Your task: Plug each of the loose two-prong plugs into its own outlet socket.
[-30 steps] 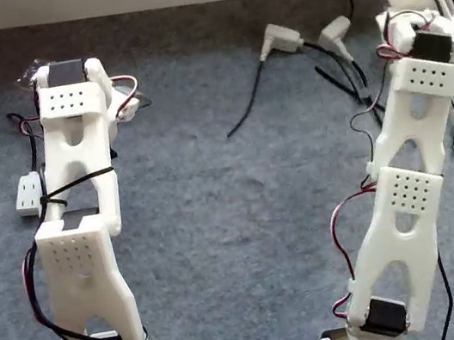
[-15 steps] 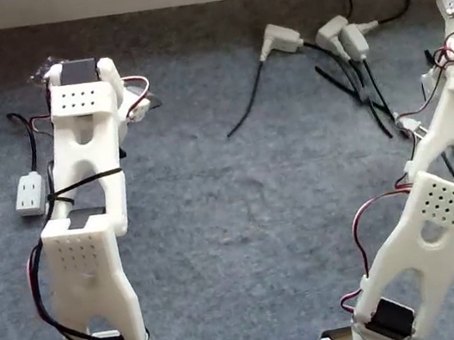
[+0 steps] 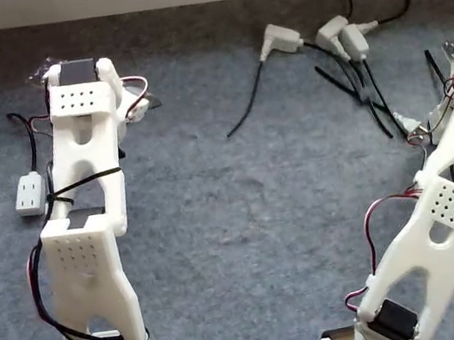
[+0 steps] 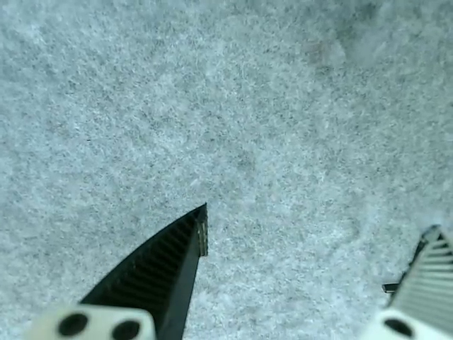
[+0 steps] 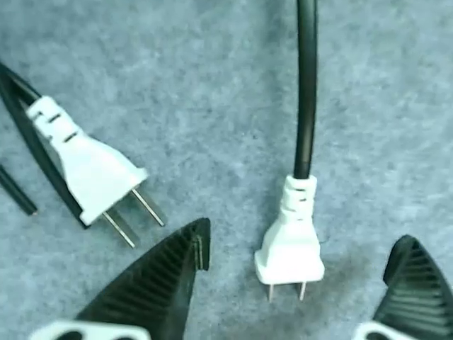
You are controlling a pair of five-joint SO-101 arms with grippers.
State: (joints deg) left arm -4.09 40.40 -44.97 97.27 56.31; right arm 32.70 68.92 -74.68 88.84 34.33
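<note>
right claw (image 5: pixel 304 236): wide open, empty, table's 3 o'clock | plug (image 5: pixel 291 248): between its fingers, untouched | left claw (image 4: pixel 316 221): wide open, empty, 10 o'clock

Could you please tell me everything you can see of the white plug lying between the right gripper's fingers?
The plug is white moulded plastic, with a flared body, a ribbed collar and two short metal prongs. A black cord runs out of the collar. It lies flat on the grey carpet, plugged into nothing, prongs pointing toward the gripper's base. It sits between the open fingers of the right gripper, which do not touch it; a second white plug lies apart from it.
</note>
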